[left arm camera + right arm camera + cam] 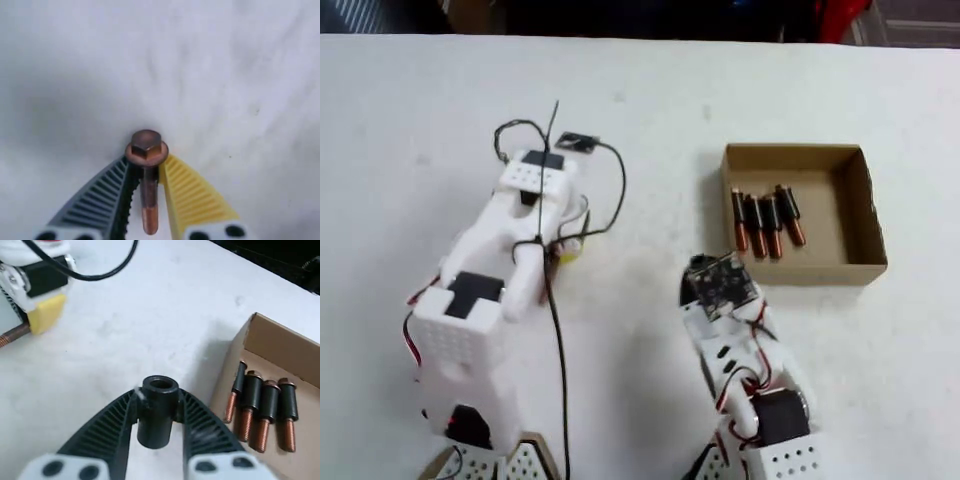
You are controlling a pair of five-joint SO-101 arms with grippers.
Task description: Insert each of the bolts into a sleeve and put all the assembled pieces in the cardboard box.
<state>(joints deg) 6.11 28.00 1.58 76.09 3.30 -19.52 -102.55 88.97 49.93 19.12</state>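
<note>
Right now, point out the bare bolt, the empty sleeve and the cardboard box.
bare bolt (pixel 146 150), left wrist view, on its hexagonal head.
empty sleeve (pixel 157 415), right wrist view, on its side wall.
cardboard box (pixel 820 273), high view, on its near outer wall.

Robotics lab bench: white table (pixel 840 380), wired printed arms (pixel 490 270) (pixel 740 370), loose cable (pixel 558 340).

Bright, even light is falling from above on the white table (pixel 650 90), leaving only faint, soft shadows, while the room behind is lying in darkness. In the left wrist view a grey shade is spreading over the table beside the bolt (pixel 146 150), whose copper head is gleaming dully. In the right wrist view the cardboard box (pixel 280 342) is shading the table beside its wall, and the sleeve (pixel 157 415) is catching a weak sheen.
</note>
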